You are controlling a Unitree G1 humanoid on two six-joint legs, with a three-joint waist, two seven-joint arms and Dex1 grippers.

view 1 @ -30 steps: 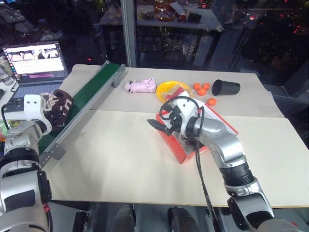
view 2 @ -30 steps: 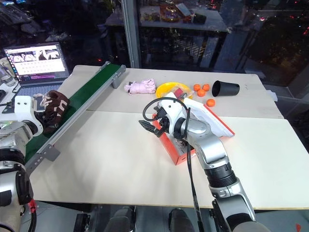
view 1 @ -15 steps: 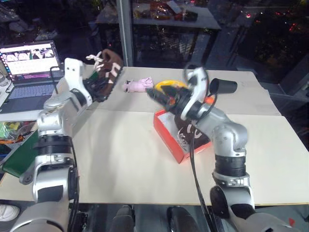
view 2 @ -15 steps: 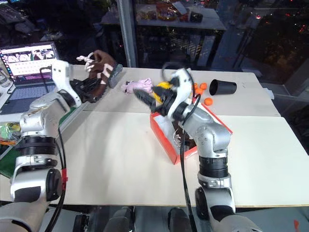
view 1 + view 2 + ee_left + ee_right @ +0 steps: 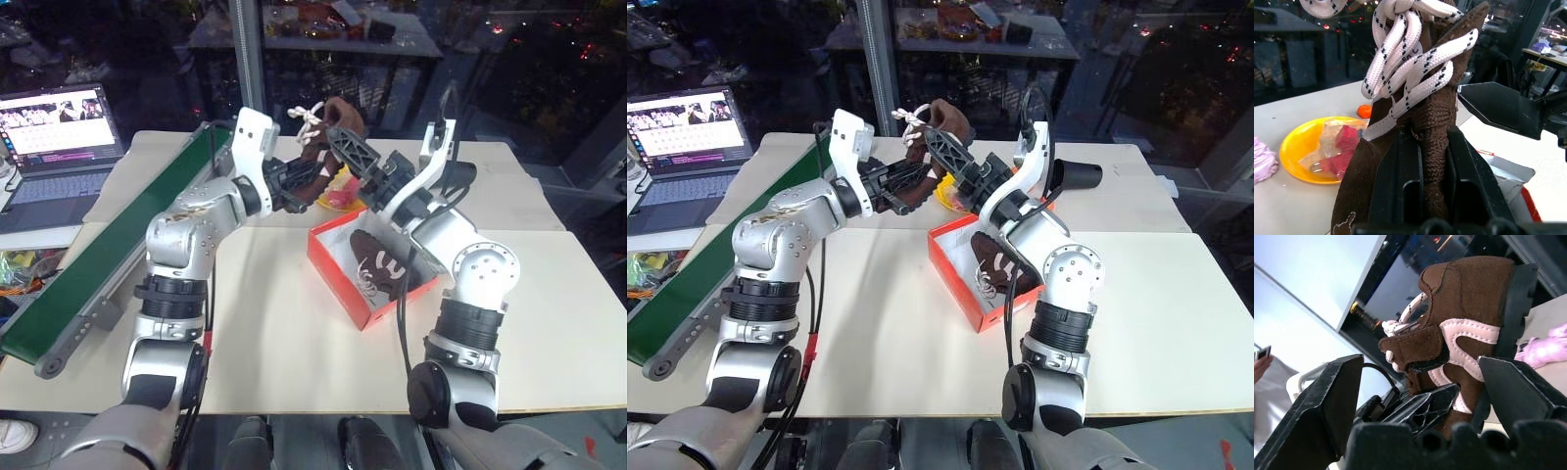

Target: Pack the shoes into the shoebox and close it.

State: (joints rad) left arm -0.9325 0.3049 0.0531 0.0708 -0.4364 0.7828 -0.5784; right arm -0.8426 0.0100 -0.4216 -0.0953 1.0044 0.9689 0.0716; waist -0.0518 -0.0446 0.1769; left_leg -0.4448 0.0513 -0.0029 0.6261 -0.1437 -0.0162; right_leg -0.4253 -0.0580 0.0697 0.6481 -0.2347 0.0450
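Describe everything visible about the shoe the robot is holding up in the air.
The held shoe is small, dark brown and suede-looking, with pale pink trim, a black sole and whitish speckled laces hanging loose. It is lifted above the table behind the shoebox, clamped in the shut left gripper. The right gripper is open beside it, one finger on either side, with no visible contact.

Held shoe (image 5: pixel 1415 122): dark brown suede, pale pink-white laces flecked with small black marks; pink trim along its side in the right wrist view.
Shoe in box (image 5: pixel 377 266): dark brown, whitish laces.
Shoebox (image 5: pixel 338 266): red-orange outside, white inside.
Left gripper (image 5: pixel 297 183) and right gripper (image 5: pixel 361 157): black fingers on silver-grey arms.
Table (image 5: pixel 274 343): pale cream.
Plate (image 5: pixel 1298 152): yellow, holding red pieces in clear wrap.
Ball (image 5: pixel 1364 111): orange.
Plush toy (image 5: pixel 1542 350): pink.
Conveyor belt (image 5: pixel 108 255): dark green, grey frame.
Cup (image 5: pixel 1080 175): black.
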